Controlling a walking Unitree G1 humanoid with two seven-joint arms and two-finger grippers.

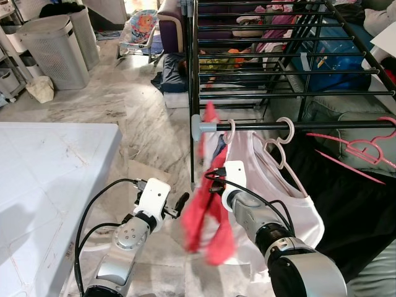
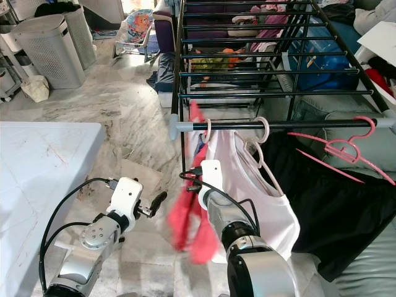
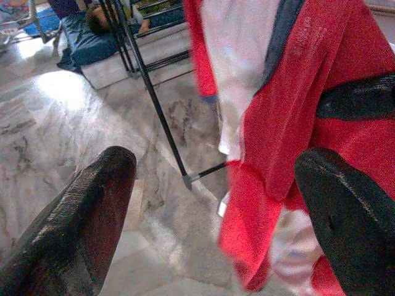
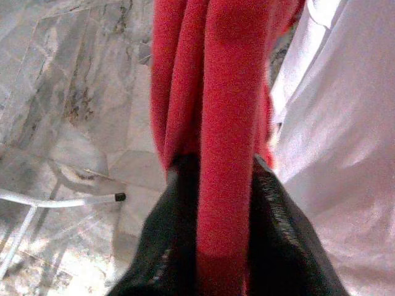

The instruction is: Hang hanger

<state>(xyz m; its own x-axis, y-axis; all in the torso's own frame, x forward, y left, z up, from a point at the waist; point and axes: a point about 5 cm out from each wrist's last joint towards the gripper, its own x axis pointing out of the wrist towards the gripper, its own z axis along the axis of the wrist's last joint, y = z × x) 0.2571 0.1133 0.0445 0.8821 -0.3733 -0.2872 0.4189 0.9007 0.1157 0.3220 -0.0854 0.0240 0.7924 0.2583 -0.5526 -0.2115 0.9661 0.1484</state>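
Right gripper (image 4: pixel 213 203) at frame centre, fingers clamped on red garment (image 1: pixel 207 219) below drying rack rail (image 1: pixel 297 125), left gripper (image 3: pixel 216 209) lower left, fingers wide apart

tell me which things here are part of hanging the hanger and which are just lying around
Part of the job:
- red garment, clamped in the right gripper
- drying rack rail
- left gripper, open beside the garment

Just lying about:
- white shirt on its hanger
- pink hanger with a black garment on the rail
- laundry baskets
- white table
- blue crate
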